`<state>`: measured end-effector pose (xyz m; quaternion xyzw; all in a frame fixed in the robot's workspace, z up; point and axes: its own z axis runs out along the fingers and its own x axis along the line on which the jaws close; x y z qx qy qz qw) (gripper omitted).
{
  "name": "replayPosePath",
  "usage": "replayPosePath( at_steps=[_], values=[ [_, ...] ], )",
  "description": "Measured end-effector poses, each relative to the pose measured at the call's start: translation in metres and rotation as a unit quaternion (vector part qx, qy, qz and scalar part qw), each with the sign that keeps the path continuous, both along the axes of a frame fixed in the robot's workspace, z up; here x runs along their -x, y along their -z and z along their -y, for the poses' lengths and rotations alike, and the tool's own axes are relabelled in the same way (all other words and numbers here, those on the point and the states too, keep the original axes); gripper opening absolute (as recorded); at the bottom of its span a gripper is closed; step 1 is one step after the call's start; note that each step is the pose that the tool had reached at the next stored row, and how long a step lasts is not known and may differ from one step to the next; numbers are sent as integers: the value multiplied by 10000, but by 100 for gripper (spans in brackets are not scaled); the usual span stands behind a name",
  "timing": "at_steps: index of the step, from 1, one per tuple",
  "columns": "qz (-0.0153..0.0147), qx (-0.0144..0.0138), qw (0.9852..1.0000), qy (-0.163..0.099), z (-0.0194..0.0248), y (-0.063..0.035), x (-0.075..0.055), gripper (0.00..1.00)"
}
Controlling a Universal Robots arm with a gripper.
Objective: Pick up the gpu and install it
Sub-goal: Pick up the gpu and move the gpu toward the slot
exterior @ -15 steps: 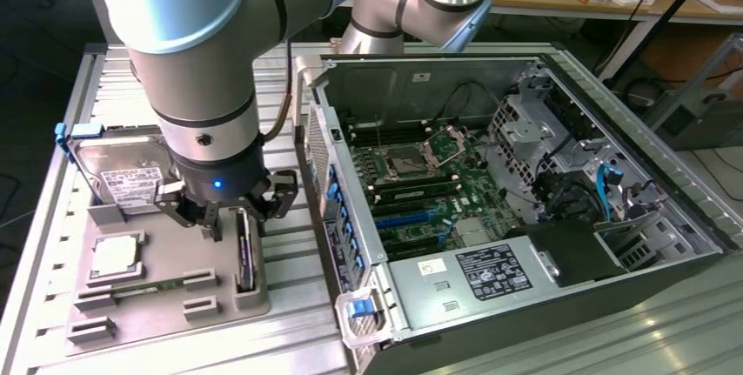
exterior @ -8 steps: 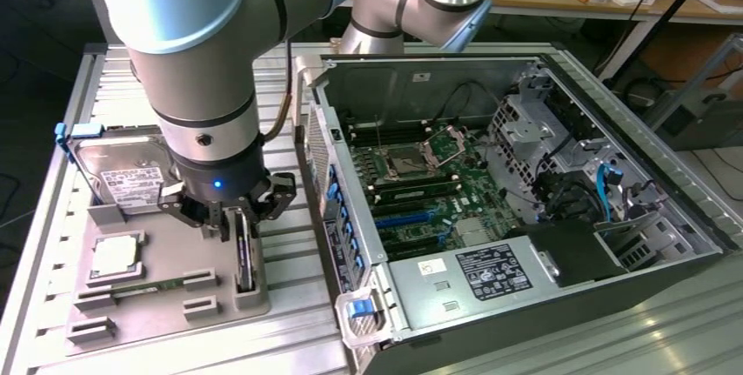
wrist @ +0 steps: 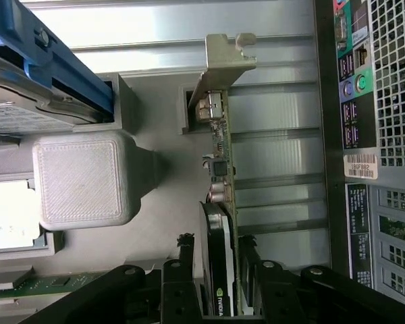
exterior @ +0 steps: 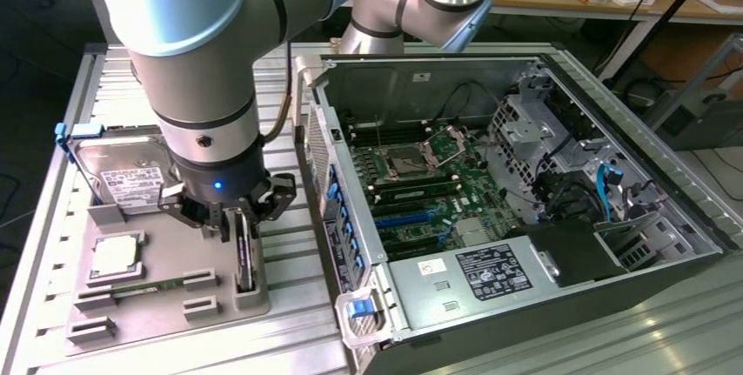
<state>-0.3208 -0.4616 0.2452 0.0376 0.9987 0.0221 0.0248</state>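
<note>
Exterior view, lower left: gpu upright in tray slot. Gripper straddles it, jaws closed on its upper edge. You risk off-centre pinch tilting card, jamming bracket in slot.

arm bends over from above, wrist vertical, gripper pointing straight down.

Robot lab or workshop. Big robot arm over metal desk. Open computer case on desk, insides showing. Grey tray holds computer parts. Wooden desk at back, messy with small stuff.
</note>
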Motion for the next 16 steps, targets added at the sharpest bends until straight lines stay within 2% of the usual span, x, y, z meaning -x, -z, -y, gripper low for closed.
replayPosePath(
  at_steps=[6,9,16],
  values=[
    [-1,-1,10000,1,-1,2,-2,39],
    [-19,0,10000,1,0,1,-6,39],
    [-20,0,10000,1,0,1,-6,39]
  ],
)
